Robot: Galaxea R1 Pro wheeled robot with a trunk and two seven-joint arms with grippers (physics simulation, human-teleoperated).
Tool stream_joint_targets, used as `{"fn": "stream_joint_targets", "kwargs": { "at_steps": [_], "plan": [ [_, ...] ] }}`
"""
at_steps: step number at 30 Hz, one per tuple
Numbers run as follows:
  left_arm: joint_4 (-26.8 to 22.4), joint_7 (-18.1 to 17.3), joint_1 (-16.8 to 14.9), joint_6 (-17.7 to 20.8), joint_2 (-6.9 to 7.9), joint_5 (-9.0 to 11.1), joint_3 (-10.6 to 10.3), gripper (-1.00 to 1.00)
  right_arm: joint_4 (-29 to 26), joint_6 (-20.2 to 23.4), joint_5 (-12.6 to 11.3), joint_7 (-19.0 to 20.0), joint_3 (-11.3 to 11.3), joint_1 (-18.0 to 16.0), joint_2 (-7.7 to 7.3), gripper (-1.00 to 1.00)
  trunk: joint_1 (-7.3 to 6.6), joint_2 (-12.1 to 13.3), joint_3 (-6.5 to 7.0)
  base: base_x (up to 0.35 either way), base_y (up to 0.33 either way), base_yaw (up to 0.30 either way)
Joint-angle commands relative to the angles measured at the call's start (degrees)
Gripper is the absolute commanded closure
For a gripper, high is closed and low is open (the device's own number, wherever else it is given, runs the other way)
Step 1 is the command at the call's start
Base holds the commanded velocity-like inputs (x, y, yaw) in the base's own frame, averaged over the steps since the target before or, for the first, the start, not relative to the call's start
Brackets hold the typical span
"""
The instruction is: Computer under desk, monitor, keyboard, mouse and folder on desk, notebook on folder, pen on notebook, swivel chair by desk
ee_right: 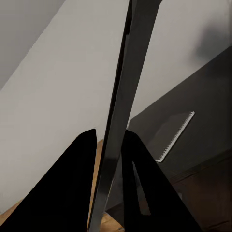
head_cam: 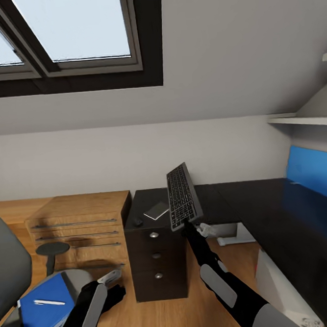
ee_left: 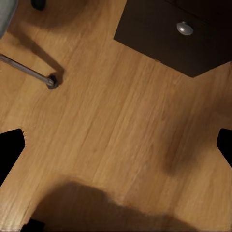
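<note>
Right tool [head_cam: 189, 224] clamping upright keyboard [head_cam: 183, 196], black desk [head_cam: 265, 209], wooden floor [ee_left: 125, 130].

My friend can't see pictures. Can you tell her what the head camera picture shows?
The robot's right tool holds a black keyboard up on end above the black desk, where a grey notebook lies. At lower left, a blue folder with a white pen on it sits on the swivel chair, beside the left tool.
</note>
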Motion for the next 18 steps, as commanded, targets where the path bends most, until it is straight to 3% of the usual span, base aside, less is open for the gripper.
{"fn": "stream_joint_targets", "kwargs": {
  "at_steps": [1, 11, 18],
  "plan": [
    [-0.07, 0.50, -0.04, 0.14, -0.06, 0.60, 0.12, -1.00, -0.06, -0.36, -0.36, -0.03, 0.26, -0.07, -0.03, 1.00, -0.26, 0.37, 0.11, -0.337, -0.086, 0.002],
    [-0.07, 0.52, -0.04, 0.14, -0.16, 0.60, -0.58, -1.00, -0.78, -0.35, -0.36, -0.18, 0.17, -0.07, -0.17, 1.00, -2.46, 4.38, 1.91, -0.337, -0.107, 0.000],
    [1.01, 0.52, -0.04, -2.82, -0.59, 0.81, -1.01, -1.00, -2.25, -0.62, -0.43, 0.22, 0.25, 0.21, -1.86, 1.00, -4.00, 7.19, 3.17, -0.337, -0.128, 0.000]
  ]
}}
